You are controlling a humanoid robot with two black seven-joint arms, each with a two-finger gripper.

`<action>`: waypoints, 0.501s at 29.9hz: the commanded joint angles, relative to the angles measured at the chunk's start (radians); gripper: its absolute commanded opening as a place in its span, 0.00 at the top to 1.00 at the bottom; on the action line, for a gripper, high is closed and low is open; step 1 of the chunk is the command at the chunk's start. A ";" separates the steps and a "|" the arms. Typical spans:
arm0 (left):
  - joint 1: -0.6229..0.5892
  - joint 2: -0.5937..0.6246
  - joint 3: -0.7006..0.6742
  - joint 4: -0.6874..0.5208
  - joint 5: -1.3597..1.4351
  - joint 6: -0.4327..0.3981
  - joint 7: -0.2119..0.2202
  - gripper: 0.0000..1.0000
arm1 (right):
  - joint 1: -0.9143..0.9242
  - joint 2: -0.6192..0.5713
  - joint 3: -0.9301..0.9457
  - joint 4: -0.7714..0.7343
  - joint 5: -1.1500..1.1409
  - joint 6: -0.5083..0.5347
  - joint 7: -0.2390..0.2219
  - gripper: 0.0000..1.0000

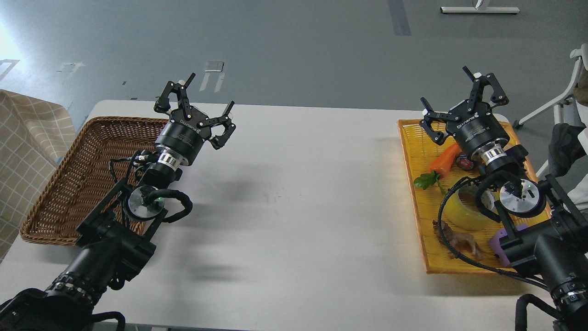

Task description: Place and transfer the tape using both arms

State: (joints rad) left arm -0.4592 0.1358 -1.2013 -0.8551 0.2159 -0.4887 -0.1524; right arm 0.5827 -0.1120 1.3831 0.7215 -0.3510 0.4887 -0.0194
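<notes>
The tape [464,212], a yellow translucent roll, lies in the yellow tray [415,151] at the right, partly covered by my right arm and its cables. My right gripper [461,103] hovers open above the tray's far end, beyond the tape, with nothing between its fingers. Over the table's left side, by the wicker basket [78,184], my left gripper [200,108] is also open and holds nothing.
In the yellow tray lie a toy carrot [443,162] with green leaves, a brown figure [461,240] and a purple object [498,242]. A checked cloth [27,138] hangs at the far left. A white chair frame [562,99] stands beyond the table's right edge.
</notes>
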 commanded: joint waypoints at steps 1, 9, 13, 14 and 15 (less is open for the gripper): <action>-0.001 -0.008 -0.001 -0.001 0.000 0.000 -0.004 0.02 | -0.001 0.002 0.001 0.000 0.000 0.000 -0.002 0.00; -0.001 -0.012 -0.001 -0.010 0.003 0.000 0.001 0.02 | -0.003 0.002 0.001 0.004 0.000 0.000 -0.002 0.00; -0.001 -0.012 -0.001 -0.013 0.003 0.000 0.002 0.02 | -0.004 0.003 0.001 0.004 0.000 0.000 -0.002 0.00; -0.001 -0.013 -0.001 -0.013 0.003 0.000 0.002 0.02 | -0.004 0.003 0.001 0.004 0.000 0.000 -0.002 0.00; -0.001 -0.013 -0.001 -0.013 0.003 0.000 0.002 0.02 | -0.003 0.003 0.001 0.004 0.000 0.000 -0.002 0.00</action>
State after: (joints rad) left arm -0.4602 0.1236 -1.2027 -0.8673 0.2186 -0.4887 -0.1506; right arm 0.5784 -0.1095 1.3837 0.7254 -0.3513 0.4887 -0.0215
